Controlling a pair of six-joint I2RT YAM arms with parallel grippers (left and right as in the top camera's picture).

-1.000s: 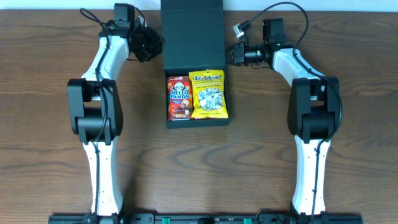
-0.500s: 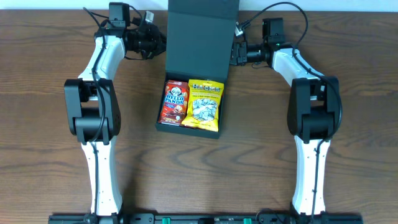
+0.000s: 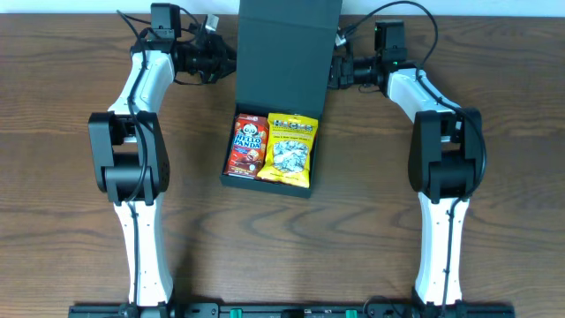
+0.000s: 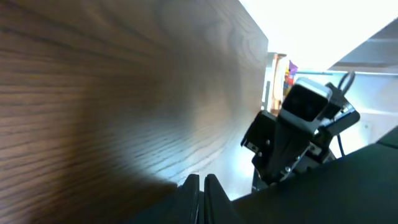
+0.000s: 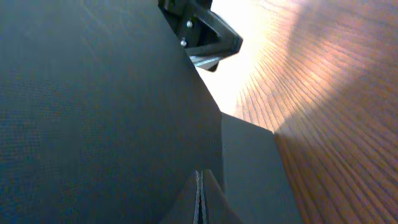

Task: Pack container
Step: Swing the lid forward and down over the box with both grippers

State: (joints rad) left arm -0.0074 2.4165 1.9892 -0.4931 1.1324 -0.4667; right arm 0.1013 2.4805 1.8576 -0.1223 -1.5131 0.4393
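Mid-table, far side: container (image 3: 265, 184) sits between my two arms, slightly skewed, with its flap lid (image 3: 290, 49) raised and hinged at the far side. Two packets lie side by side inside and fill the tray: red Hello Panda packet (image 3: 250, 144) on the left, yellow snack packet (image 3: 290, 150) on the right. No loose items visible on the table (image 3: 71, 177), so I judge packing done and lid closure left.

Handling: matte cardboard, light, stiff across the panels but weak at the hinge crease. The whole box will likely slide on the wood if pushed off-centre. Don't pinch the tray walls. Take the lid at its side edges near the free end, both sides evenly, and swing it about the hinge. An uneven push will likely twist the box.

Left jaws: closed, fingertips (image 4: 189, 190) pressed together, just beside the lid's left edge.

Right jaws: closed too, fingertips (image 5: 186, 208) meeting against the dark lid panel at its right edge.

Can't tell from either wrist view whether cardboard is pinched between them or only touched.
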